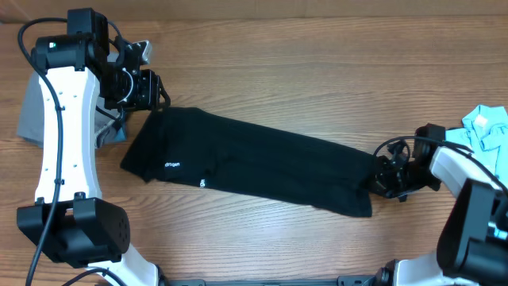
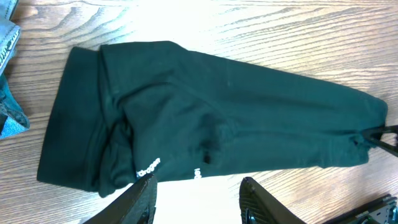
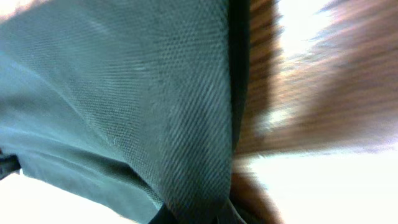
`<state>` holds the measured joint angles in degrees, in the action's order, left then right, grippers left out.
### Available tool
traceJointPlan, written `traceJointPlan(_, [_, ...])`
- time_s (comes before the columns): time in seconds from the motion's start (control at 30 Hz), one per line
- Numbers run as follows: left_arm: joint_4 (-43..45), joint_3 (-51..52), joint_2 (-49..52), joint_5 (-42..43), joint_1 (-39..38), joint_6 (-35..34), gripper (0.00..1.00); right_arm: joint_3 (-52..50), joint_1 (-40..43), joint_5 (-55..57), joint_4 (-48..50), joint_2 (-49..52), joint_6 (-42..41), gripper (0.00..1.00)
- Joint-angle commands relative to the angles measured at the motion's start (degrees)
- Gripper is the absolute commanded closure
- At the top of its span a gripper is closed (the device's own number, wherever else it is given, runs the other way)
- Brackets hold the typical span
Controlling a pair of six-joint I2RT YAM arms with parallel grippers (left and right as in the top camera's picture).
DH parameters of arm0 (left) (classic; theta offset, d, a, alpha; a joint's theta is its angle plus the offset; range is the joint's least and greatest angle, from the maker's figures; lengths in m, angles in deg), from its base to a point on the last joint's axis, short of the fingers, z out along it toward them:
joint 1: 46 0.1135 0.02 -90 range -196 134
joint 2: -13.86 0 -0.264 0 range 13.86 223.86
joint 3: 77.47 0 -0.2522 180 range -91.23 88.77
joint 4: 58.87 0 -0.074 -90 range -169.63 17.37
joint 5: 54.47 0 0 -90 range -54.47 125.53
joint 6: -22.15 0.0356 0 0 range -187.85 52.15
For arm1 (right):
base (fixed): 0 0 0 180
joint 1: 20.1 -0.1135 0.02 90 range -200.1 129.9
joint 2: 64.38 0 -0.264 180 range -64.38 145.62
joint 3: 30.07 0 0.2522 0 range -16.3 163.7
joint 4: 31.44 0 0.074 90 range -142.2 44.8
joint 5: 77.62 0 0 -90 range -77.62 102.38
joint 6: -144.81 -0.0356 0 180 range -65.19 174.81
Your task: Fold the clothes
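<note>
Long black shirt [image 1: 254, 159] lies on a wooden table [image 1: 317, 71]. Right gripper [image 1: 379, 181] pinches its end between its jaws. Left gripper [image 2: 198, 186] has its jaws open, the shirt just ahead.

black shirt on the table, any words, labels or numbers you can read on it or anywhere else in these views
black shirt, white lettering near its left end: one short word, too small and blurred to read, even in the left wrist view.
Same shirt, white label just right of the lettering: too small to read.
Right wrist view: only cloth weave and wood, no text.
Nothing else readable.
</note>
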<state>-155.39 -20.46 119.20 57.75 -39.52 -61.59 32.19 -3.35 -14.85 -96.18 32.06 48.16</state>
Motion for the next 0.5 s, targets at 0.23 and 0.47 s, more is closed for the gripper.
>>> traceJointPlan(0.23, [0.11, -1.01, -0.79, 0.31, -0.07, 1.49, 0.53, 11.04, -0.2, 13.11, -9.73, -6.56, -5.77, 0.96])
traceJointPlan(0.47, [0.24, -1.01, -0.79, 0.31, -0.09, 1.46, 0.52, 13.25, -4.39, 18.78, -11.76, -6.67, -7.15, 0.96])
